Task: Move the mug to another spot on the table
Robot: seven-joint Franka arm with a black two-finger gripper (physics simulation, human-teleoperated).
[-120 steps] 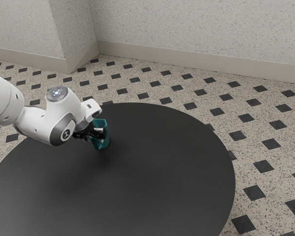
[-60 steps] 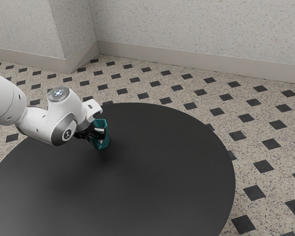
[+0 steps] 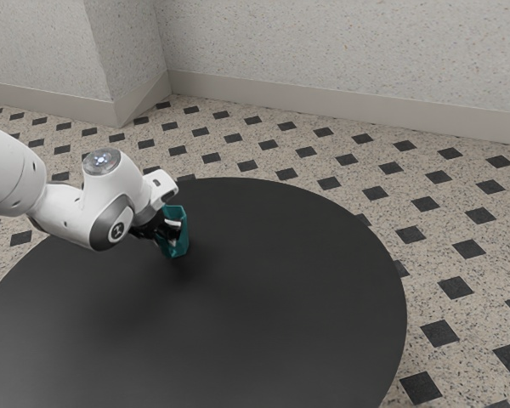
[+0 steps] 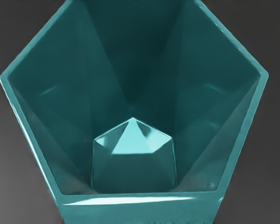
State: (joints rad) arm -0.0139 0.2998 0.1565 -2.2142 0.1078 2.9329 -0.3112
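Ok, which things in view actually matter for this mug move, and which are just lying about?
Part of the job:
- teal mug
- black gripper, at the mug
- round black table, where the mug stands and gets its new spot

Just surroundings:
- tiled floor
- speckled wall

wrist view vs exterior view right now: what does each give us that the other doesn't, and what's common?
Wrist view: straight down into the teal mug, its angled inner walls and raised faceted bottom. Exterior view: the white arm with its gripper at the mug, on the round black table toward the exterior view's left, plus checkered floor. Shared: the mug and the dark table around it.
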